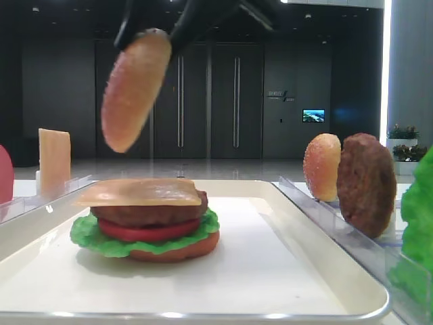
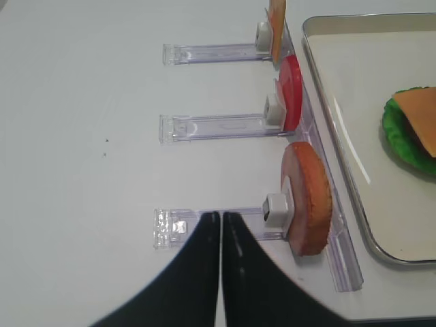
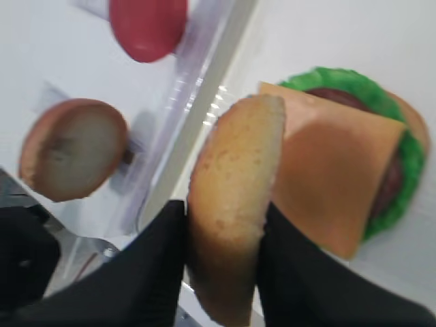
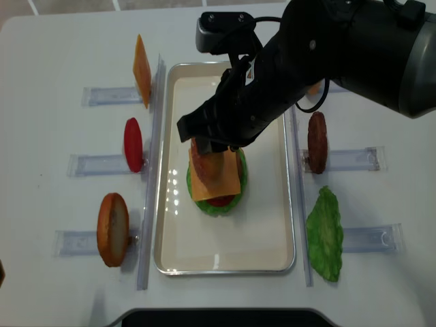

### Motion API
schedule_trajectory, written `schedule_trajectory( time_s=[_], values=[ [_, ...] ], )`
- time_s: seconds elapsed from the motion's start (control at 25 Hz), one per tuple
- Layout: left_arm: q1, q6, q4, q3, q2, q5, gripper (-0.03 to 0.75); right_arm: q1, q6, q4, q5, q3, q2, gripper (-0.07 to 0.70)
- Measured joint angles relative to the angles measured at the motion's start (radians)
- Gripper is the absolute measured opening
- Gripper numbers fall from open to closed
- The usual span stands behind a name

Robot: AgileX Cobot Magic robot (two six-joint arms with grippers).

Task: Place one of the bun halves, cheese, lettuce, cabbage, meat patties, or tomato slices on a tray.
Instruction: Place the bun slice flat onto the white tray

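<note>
My right gripper [image 3: 225, 228] is shut on a golden bun half [image 3: 235, 184], held on edge and tilted. It hangs above the left part of the stack on the cream tray [image 4: 272, 225]. The stack has a cheese [image 1: 139, 191] slice on top, then a meat patty [image 1: 145, 213], a tomato slice [image 1: 149, 231], lettuce [image 1: 88, 233] and a bottom bun. In the high exterior view the held bun half [image 1: 135, 88] is clear of the cheese. My left gripper [image 2: 221, 216] is shut and empty, out beyond the clear racks left of the tray.
Clear racks on the left hold a cheese slice [image 4: 141, 68], a tomato slice [image 4: 133, 144] and a bun half [image 4: 112, 228]. Racks on the right hold a bun half [image 1: 321, 166], a meat patty [image 4: 317, 142] and a lettuce leaf [image 4: 325, 235]. The right arm covers the tray's far end.
</note>
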Motion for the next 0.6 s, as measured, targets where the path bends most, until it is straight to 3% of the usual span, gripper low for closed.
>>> schedule_trajectory(
  time_s=[0.24, 0.32, 0.4, 0.6],
  values=[
    [0.000, 0.000, 0.000, 0.000, 0.000, 0.000, -0.007, -0.177, -0.565, 0.564, -0.038, 0.184, 0.000, 0.224],
    [0.000, 0.000, 0.000, 0.000, 0.000, 0.000, -0.007, -0.219, -0.696, 0.701, -0.031, 0.230, 0.000, 0.224],
    [0.000, 0.000, 0.000, 0.000, 0.000, 0.000, -0.007, -0.235, -0.756, 0.751, -0.030, 0.247, 0.000, 0.224],
    [0.000, 0.000, 0.000, 0.000, 0.000, 0.000, -0.007, -0.221, -0.787, 0.795, -0.035, 0.262, -0.001, 0.224]
  ],
)
